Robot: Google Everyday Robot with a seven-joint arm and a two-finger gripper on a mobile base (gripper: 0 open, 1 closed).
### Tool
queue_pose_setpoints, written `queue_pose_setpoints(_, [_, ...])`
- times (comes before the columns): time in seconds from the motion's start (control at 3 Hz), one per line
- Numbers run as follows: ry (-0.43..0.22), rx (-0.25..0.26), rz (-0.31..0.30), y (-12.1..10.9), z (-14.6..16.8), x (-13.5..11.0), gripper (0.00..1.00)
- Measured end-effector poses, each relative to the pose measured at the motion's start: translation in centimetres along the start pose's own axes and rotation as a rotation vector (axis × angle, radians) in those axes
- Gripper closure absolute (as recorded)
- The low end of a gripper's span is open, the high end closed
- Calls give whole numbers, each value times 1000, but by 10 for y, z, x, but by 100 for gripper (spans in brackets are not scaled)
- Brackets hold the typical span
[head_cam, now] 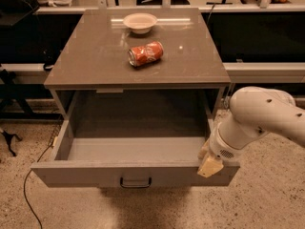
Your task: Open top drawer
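The top drawer (pixel 86 174) stands pulled far out of the grey-brown cabinet, its deep grey box empty. A small black bar handle (pixel 135 182) sits at the centre of its front. My gripper (pixel 208 162) is at the drawer's right front corner, over the top edge of the front panel, at the end of my white arm (pixel 259 113) that comes in from the right. It is well to the right of the handle.
On the cabinet top (pixel 95 56) a red soda can (pixel 145 53) lies on its side and a white bowl (pixel 139 22) stands behind it. A black cable (pixel 29 194) runs over the speckled floor at left. Dark desks and chairs stand behind.
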State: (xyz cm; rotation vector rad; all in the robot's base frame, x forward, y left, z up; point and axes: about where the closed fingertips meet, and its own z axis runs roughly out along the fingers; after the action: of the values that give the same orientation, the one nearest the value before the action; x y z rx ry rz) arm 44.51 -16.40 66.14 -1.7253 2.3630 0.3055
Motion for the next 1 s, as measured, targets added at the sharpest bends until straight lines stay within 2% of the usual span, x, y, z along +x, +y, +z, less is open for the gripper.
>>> queue_pose_setpoints(1.0, [2,2,-4,2,-1,-1,11])
